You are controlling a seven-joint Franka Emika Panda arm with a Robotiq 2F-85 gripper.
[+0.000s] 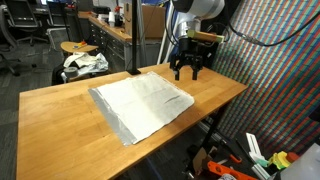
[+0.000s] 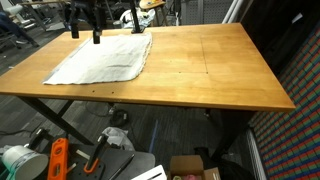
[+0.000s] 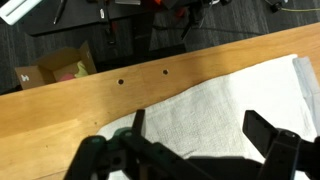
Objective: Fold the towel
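The end effector (image 3: 194, 120) fills the bottom of the wrist view, its jaws spread wide and holding nothing, directly over the towel (image 3: 230, 88). In both exterior views the end effector (image 1: 188, 74) (image 2: 86, 38) hangs above one edge of the towel (image 1: 140, 103) (image 2: 100, 58). The towel lies flat and unfolded on the wooden tabletop (image 1: 60, 120) (image 2: 210, 70), whose bare wood stretches well beyond it.

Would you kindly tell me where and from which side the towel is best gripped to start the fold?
Probably at a corner. The towel lies flat and spread on the table, so only its edges and corners offer a pinch. The corner nearest the open end effector seems easiest: come straight down from above.
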